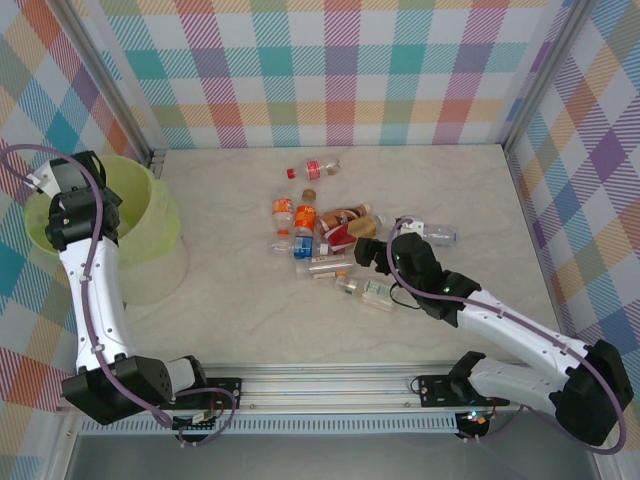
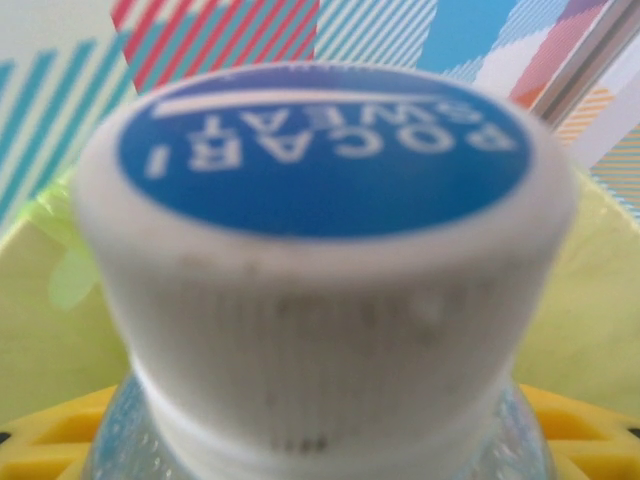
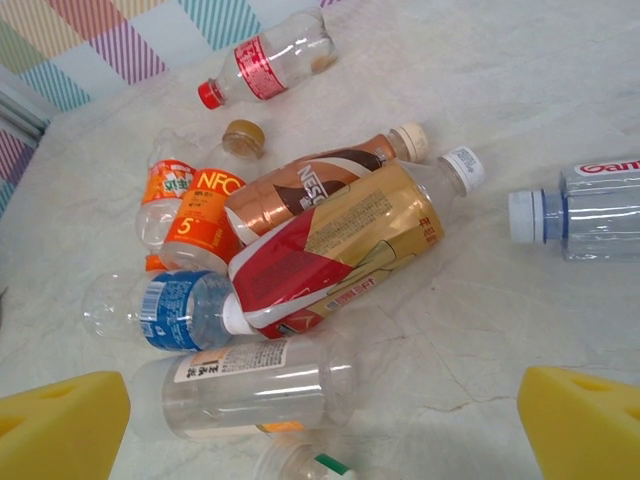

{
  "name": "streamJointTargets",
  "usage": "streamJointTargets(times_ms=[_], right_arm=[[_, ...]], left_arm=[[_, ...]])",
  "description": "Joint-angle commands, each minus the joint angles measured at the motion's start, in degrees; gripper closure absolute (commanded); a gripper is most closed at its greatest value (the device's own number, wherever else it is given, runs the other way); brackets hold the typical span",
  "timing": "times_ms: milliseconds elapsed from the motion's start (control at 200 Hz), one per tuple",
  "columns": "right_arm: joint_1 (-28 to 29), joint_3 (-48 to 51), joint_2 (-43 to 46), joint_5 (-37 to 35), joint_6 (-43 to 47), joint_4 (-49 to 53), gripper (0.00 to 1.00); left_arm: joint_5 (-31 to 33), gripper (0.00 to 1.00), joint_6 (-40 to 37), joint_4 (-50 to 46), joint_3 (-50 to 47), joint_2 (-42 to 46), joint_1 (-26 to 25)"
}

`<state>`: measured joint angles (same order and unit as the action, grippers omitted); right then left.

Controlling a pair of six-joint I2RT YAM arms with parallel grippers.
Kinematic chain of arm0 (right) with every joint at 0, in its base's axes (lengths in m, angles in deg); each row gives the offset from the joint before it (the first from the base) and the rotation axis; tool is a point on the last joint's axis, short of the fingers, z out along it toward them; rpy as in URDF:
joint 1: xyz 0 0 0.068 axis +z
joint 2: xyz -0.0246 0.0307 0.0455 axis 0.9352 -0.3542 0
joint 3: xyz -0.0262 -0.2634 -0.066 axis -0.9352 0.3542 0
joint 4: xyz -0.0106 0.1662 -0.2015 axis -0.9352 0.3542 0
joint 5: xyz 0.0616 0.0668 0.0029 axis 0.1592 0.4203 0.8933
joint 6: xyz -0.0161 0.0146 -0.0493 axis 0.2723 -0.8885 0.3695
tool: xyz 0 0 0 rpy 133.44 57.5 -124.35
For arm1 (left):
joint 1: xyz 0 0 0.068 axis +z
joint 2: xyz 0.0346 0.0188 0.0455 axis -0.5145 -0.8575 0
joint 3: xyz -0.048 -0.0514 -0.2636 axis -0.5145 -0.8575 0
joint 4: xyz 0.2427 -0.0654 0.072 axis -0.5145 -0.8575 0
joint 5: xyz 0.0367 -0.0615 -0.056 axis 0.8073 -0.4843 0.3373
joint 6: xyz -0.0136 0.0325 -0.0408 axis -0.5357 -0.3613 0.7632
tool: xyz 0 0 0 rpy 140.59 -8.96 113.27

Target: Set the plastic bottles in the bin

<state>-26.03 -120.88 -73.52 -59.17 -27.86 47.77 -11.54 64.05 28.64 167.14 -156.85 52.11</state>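
The left gripper [image 2: 320, 445] hangs above the round bin with the translucent lime-green bag liner [image 1: 152, 215]. Its 2 yellow pads [image 2: 590, 435] are opening around the neck of a clear plastic bottle with a white, blue-topped cap [image 2: 320, 250]. The right gripper [image 3: 320, 420] is spread wide and holds nothing. Just ahead of it, on the pale marbled table [image 3: 520, 60], lies a clear bottle with a white label [image 3: 250, 385]. Beyond that is a red-and-gold labelled bottle [image 3: 340, 245], with an orange-labelled bottle [image 3: 200, 215] to the hand's left. A red-labelled bottle [image 3: 265, 65] lies farthest ahead.
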Motion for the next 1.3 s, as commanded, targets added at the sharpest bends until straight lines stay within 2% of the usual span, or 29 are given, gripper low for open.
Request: streamJointTargets(times_ms=[0, 85, 210, 305, 420, 545, 605, 695, 825, 935, 1185, 1295], right_arm=[[0.29, -2.23, 1.18, -0.93, 0.87, 3.85, 0.00], [0.27, -1.34, 2.02, -1.74, -1.06, 3.80, 0.00], [0.29, -0.06, 2.75, -3.47, -3.20, 3.05, 0.00], [0.30, -0.07, 2.43, -3.61, -2.81, 3.08, 0.00], [0.28, -0.53, 1.79, -3.48, -2.35, 3.83, 0.00], [0.03, -0.55, 0.91, -2.67, -2.66, 5.75, 0.00], [-0.75, -0.34, -0.04, -0.06, -1.92, 6.61, 0.00], [-2.66, -1.83, -3.34, 7.36, 3.52, 10.15, 0.00], [-2.88, -7.36, -10.04, 11.97, 12.15, 19.30, 0.00], [-2.88, -11.07, -16.04, 16.22, 18.59, 24.35, 0.00], [-2.88, -12.92, -24.72, 20.28, 24.47, 27.20, 0.00], [-2.87, -13.81, -27.26, 21.99, 24.69, 29.32, 0.00]], left_arm=[[-4.89, 0.32, 1.29, -0.75, -0.79, 0.79, 0.80], [-9.26, 0.27, 1.90, -0.80, -0.72, 0.91, 0.81], [-16.52, 0.25, 3.49, 0.08, -1.10, 1.96, 0.80], [-17.70, 0.23, 3.90, -0.19, -1.06, 2.80, 0.79], [-18.84, 0.16, 3.95, -1.00, -0.32, 3.57, 0.75], [-27.56, 0.11, 5.64, -0.28, 0.95, 5.09, 0.72], [-31.94, 0.10, 6.72, 1.47, 0.71, 6.35, 0.05], [-34.09, 0.08, 7.71, 3.51, 0.37, 8.28, -3.58], [-35.11, 0.00, 8.28, 5.61, -0.21, 9.82, -10.78], [-36.82, 0.00, 8.52, 8.75, -2.50, 10.06, -16.52], [-43.33, 0.00, 8.10, 14.83, -10.60, 8.30, -26.68], [-43.80, 0.00, 8.32, 17.03, -16.21, 9.37, -28.65]])
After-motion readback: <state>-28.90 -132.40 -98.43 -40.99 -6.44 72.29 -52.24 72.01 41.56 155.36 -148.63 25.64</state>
